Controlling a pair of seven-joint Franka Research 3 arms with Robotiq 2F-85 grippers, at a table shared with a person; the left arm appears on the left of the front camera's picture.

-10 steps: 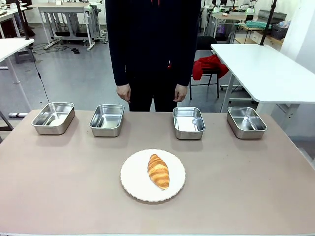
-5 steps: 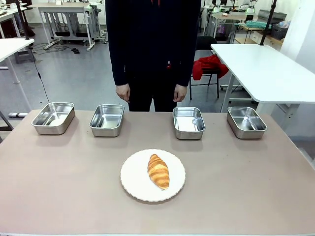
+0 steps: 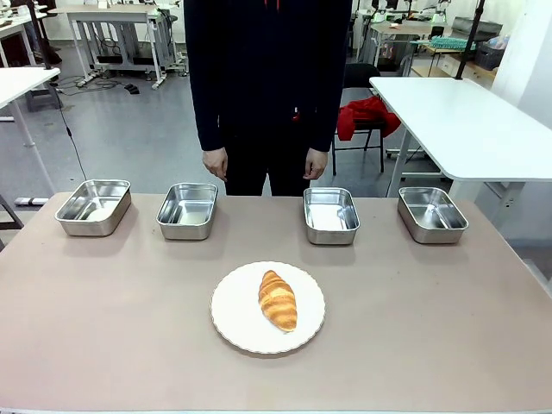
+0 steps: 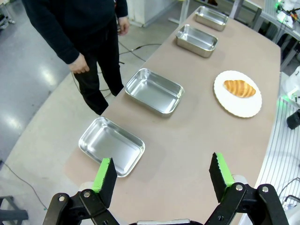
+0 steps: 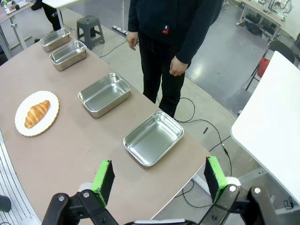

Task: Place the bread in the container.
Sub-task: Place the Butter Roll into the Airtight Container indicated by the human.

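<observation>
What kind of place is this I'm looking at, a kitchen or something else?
Probably a robotics lab or workshop, not a kitchen: white worktables stand about a grey floor, and the left pincer hangs open over a table staged with four steel pans and a croissant on a plate.

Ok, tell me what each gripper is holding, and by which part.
Nothing. The left gripper and right gripper are open, empty; the bread lies on the plate.
</observation>
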